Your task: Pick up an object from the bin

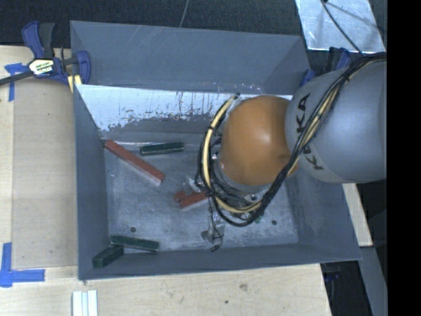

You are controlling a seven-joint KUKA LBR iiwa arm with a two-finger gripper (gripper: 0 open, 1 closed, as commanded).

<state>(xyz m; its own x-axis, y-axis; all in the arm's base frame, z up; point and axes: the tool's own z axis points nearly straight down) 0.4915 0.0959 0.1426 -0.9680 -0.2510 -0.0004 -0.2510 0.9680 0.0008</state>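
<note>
My gripper (214, 234) hangs under the orange wrist cover, low over the bin floor near the front wall, right of centre. A short reddish-brown block (191, 199) lies just up and left of it, partly tucked under the cables. It stands apart from the gripper's tip. A long reddish-brown bar (135, 161) lies slanted further left.
A dark green bar (162, 149) lies near the back wall. Two more dark green bars (135, 243) (107, 256) sit in the front left corner. The arm and its orange cover hide part of the bin's right half.
</note>
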